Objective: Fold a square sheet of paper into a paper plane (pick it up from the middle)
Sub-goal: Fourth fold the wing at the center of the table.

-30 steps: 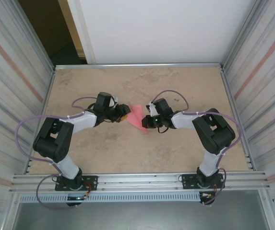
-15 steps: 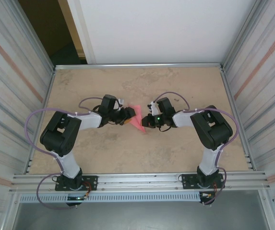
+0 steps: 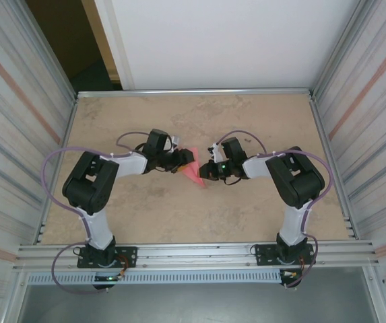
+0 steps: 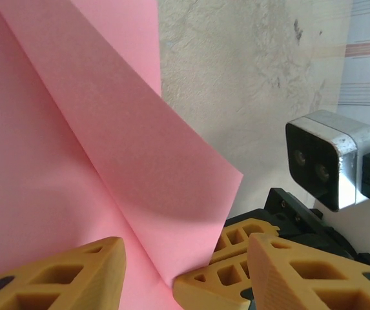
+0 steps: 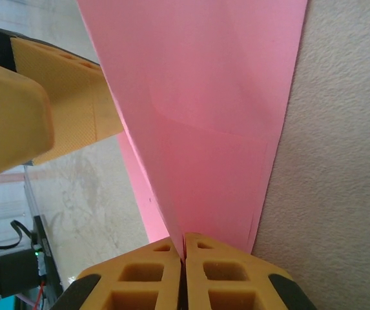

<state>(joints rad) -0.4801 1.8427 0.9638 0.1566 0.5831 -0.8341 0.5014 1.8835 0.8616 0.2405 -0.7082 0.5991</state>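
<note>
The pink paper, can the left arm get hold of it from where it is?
Probably yes: the left gripper is open with the pink paper between its fingers; the right gripper pinches it alongside.

Pink paper sheet [image 3: 194, 173], part-folded w/ diagonal creases, tapering to narrow end, one flap standing raised, sitting mid table [image 3: 179, 215]

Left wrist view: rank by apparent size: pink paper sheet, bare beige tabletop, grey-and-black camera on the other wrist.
1. pink paper sheet, clearly largest.
2. bare beige tabletop.
3. grey-and-black camera on the right wrist, smallest.
The paper sits nearest the lens, so its lead is partly nearness.
</note>
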